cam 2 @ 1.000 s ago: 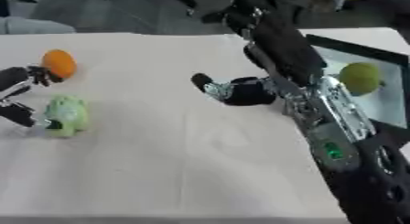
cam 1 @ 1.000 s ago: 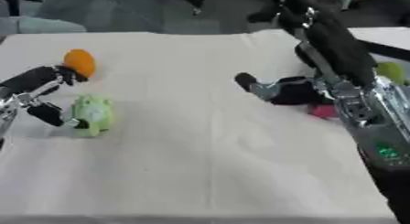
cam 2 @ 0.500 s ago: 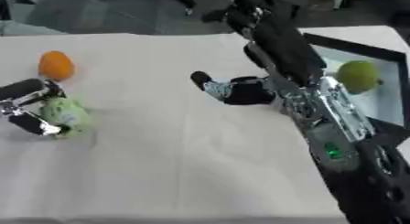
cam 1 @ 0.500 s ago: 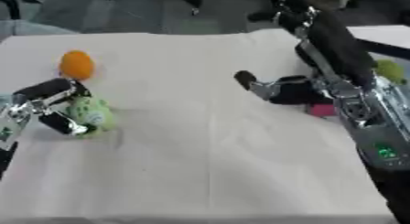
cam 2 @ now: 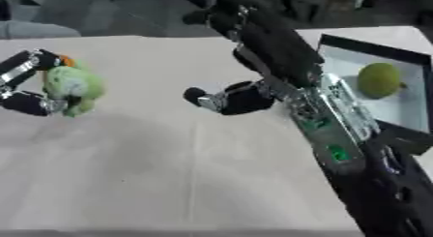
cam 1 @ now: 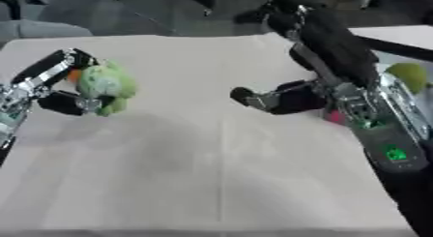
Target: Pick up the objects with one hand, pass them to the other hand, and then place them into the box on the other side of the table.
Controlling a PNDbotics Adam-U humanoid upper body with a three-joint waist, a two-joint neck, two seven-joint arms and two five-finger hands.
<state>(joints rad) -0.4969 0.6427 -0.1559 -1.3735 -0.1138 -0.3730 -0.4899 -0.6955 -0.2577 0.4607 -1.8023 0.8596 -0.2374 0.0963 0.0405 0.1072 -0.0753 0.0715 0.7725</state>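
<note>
Our left robot hand is at the left side of the tabletop, and its fingers and thumb are curled round a green plush toy. We hold the toy up, with fingers over its top and the thumb under it. Its shadow lies on the white cloth just below it. Behind the toy we can see a small bit of orange, but most of it is hidden by the toy and our fingers, and it is the round orange thing that lay near the toy earlier. Our right robot hand is near the middle of the tabletop, well apart from the toy. Its fingers are stretched out and they hold nothing, and the thumb sticks out to the left, toward the toy. Our right arm comes in from the bottom right and reaches up to that hand. In the left eye view a small pink thing peeks out just beside the right wrist. On the right side of the tabletop sits a box with a dark rim and a pale floor. Inside the box lies a round green fruit.
</note>
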